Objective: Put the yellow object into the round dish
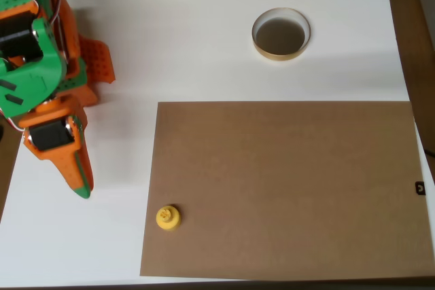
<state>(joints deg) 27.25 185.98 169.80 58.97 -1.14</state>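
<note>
You have the gripper point(80, 180) hanging over the white counter point(204, 39) just off the left edge of the brown mat point(285, 188), its orange and green fingers tapering together to a point that aims down the overhead view; they look closed on one another with nothing between them, though from straight above the exact gap is hard to judge. The yellow object point(168, 217) stands upright on the mat, inside its lower-left corner, knob up. That is the relation your next move turns on: from the gripper tip the yellow object lies to the right and a little lower in the picture, near but clearly apart, so you will probably need to open the fingers, swing slightly toward the mat and come down over the knob. The piece is round, so it has no long axis to line up with; any approach angle should serve. The round dish point(281, 33) sits on the bare counter beyond the mat's upper edge, near its middle, well apart from the yellow object and lying diagonally across the mat from it. The mat is flat and plain. Dark wood shows past the counter's right edge.
</note>
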